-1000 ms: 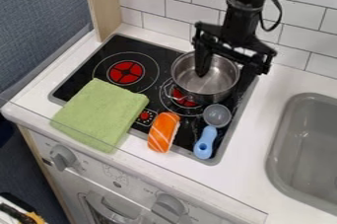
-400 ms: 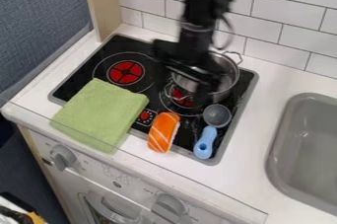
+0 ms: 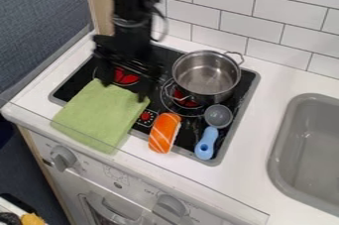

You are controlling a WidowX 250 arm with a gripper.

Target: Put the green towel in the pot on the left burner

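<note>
The black cooktop has the robot arm over its left half; the arm has swung left, away from the pot. Its gripper is spread wide with nothing in it, above the left burner and the far edge of the towel. The green towel lies flat and unmoved across the near left corner. The steel pot has stayed at the far right, by the right burner, not the left one named. The shift probably sets up grasping the towel.
</note>
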